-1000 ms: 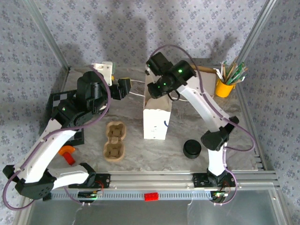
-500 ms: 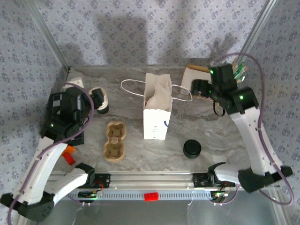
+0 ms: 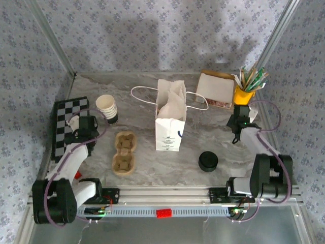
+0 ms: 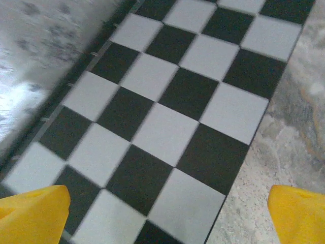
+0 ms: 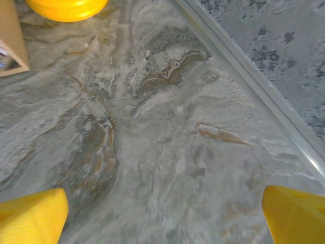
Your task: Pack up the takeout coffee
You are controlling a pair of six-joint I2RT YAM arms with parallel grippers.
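- The stack of small cream-coloured paper cups point(image 3: 107, 108) with a dark lower part stands, apparently upright, at about ten o'clock on the grey marbled table point(image 3: 152, 173). The flat round black plastic lid point(image 3: 208, 161) lies at about five o'clock, well apart from it. The white paper bag with handles point(image 3: 170, 127) stands between them, near the middle.
- The left gripper point(image 3: 84, 125) sits at nine o'clock over the black-and-white checkered mat point(image 3: 62, 133), and the right gripper point(image 3: 238, 124) at three o'clock. Each has its jaws spread wide with nothing between them.
- Risk: the lid is low and flat, so fingers closing on it may skid it across the table rather than lift it.
- Risk: the thin cups may crumple or tip if pinched hard or off-centre. They could also snag the bag's floppy rim or loop handles and topple the bag.
- The overhead view lays out cups, lid, bag and the brown moulded-pulp cup carrier point(image 3: 124, 152) together. The wrist views instead confirm the spread, with yellow fingertips point(image 4: 30, 213) at opposite edges.
- The right wrist view adds the base of the yellow pen pot point(image 5: 66, 6) at its eleven o'clock.
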